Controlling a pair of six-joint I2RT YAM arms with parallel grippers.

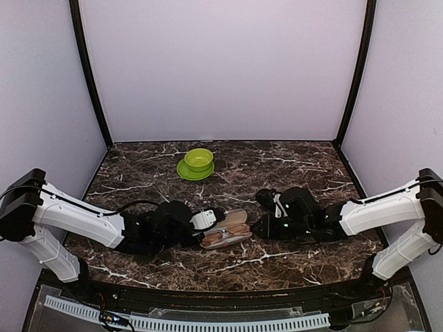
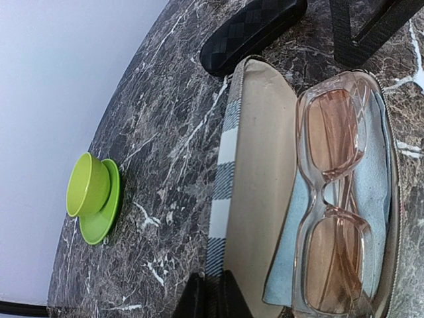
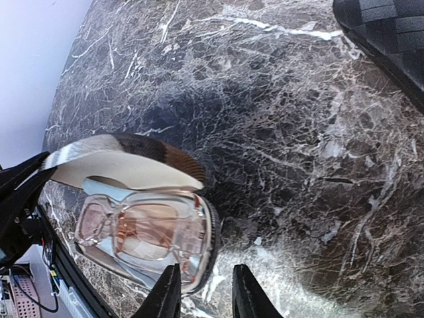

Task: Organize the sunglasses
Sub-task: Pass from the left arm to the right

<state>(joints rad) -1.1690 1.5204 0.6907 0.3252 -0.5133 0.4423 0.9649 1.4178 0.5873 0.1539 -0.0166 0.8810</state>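
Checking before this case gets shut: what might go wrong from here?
1. The left pincer pinches only the edge of the striped lid. A slip might drop the lid onto the sunglasses.
2. The blue cloth lies loose beside the frame on the hinge side, so closing may trap it.
3. The right pincer hovers open at the case's rim. A nudge might slide the case.
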